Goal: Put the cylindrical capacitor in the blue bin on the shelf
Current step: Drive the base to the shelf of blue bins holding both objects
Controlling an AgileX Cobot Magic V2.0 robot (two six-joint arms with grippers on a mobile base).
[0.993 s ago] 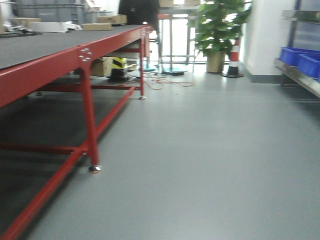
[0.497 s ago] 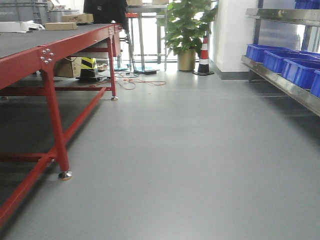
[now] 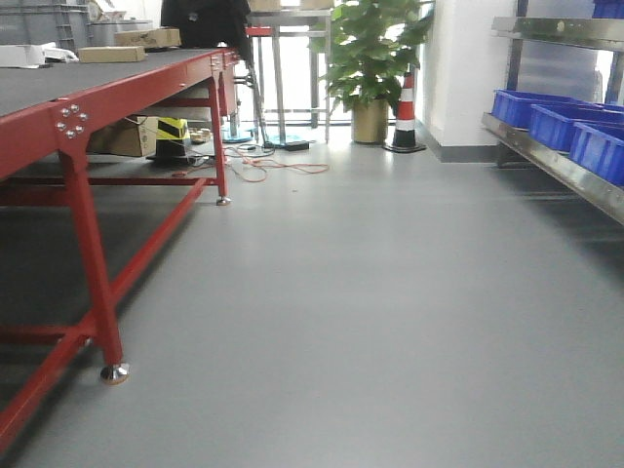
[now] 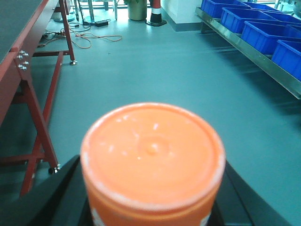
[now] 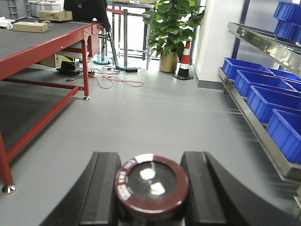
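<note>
In the right wrist view a dark brown cylindrical capacitor [image 5: 151,183] with two shiny terminals on top stands upright between black fingers; my right gripper [image 5: 150,160] is shut on it. My left gripper [image 4: 153,181] is shut on a wide orange cylinder [image 4: 151,150] that fills the lower half of the left wrist view. The steel shelf [image 5: 254,125] runs along the right wall and carries a row of blue bins [image 5: 268,96]. The shelf [image 3: 565,171] and its blue bins [image 3: 561,122] also show at the right edge of the front view, some way off across the floor.
A long red-framed table [image 3: 88,97] with cardboard boxes lines the left side, its leg [image 3: 93,263] close by. Ahead stand a potted plant [image 3: 370,58] and a traffic cone [image 3: 405,112], with orange cables [image 3: 278,166] on the grey floor. An upper shelf level [image 5: 263,40] holds more blue bins.
The front view has swung to the right: the table has slid left and the shelf with blue bins has come further into view. The near table leg now looks closer.
</note>
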